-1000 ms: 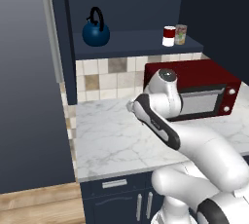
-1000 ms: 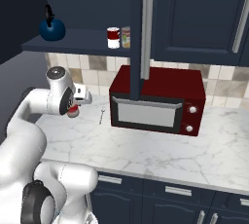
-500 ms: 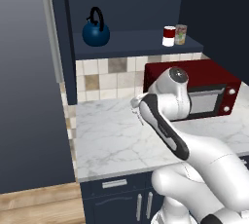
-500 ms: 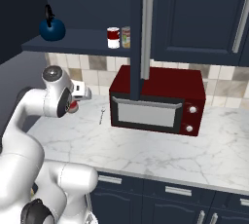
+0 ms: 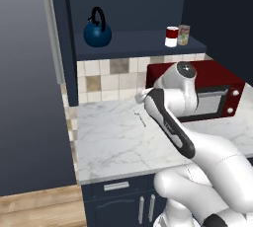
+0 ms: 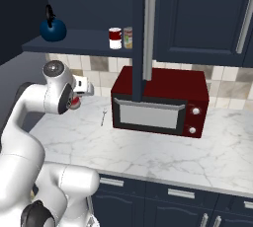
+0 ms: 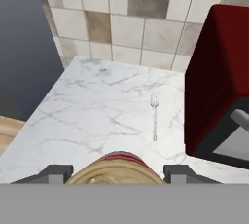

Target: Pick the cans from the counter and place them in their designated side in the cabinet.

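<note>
My gripper [image 7: 116, 173] is shut on a can [image 7: 116, 167] with a red upper band over tan, held between the two dark fingertips [image 7: 54, 173] above the counter [image 7: 97, 106]. In the right base view the gripper [image 6: 80, 89] hangs left of the microwave, with the can's red [image 6: 74, 102] showing beneath it. From the left base view the hand [image 5: 142, 97] is partly hidden behind the arm. A second can [image 5: 171, 37] [image 6: 114, 38], red-and-white, stands on the floor of the open cabinet [image 5: 133, 44] [image 6: 79, 42], towards its right end.
A yellowish-green can [image 5: 184, 34] [image 6: 128, 37] stands beside the shelved one. A blue kettle [image 5: 97, 32] [image 6: 53, 27] sits at the shelf's left. The dark red microwave [image 6: 158, 102] [image 7: 219, 82] fills the counter's right. A small slotted spoon [image 7: 154, 118] [image 6: 104, 116] lies beside it.
The arm has lifted the held can a little higher above the counter and towards the microwave. The things on the shelf have not moved.
</note>
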Controlling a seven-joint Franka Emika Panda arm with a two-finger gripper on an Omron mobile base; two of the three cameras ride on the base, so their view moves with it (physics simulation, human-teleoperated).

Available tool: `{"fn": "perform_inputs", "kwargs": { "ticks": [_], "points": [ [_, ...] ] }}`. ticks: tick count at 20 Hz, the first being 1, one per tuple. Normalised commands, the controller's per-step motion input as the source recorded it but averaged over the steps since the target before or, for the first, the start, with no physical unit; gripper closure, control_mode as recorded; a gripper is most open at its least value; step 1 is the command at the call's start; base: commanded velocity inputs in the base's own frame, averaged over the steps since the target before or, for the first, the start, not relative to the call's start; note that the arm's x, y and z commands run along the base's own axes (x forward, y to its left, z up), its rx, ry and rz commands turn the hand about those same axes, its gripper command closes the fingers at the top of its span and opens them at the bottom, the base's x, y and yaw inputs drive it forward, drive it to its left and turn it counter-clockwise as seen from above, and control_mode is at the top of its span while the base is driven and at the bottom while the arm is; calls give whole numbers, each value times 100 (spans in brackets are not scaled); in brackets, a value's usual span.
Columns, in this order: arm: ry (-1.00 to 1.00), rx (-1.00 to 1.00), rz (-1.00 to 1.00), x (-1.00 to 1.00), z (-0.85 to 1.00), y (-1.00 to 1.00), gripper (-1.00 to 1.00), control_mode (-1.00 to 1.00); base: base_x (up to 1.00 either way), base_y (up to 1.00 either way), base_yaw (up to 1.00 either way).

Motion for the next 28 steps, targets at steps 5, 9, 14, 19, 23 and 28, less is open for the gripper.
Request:
{"fn": "perform_inputs", "kwargs": {
  "ticks": [5, 9, 14, 19, 23, 28],
  "points": [
    [0, 0, 1, 0, 29, -5, 100, -100, 0, 0, 0],
    [1, 0, 1, 1, 27, -3, 100, -100, 0, 0, 0],
    [0, 0, 0, 4, 28, -2, 100, -100, 0, 0, 0],
    [0, 0, 0, 6, 26, -4, 100, -100, 0, 0, 0],
    [0, 0, 0, 0, 24, -5, 100, -100, 0, 0, 0],
    [0, 0, 0, 1, 22, -9, 100, -100, 0, 0, 0]
  ]
}}
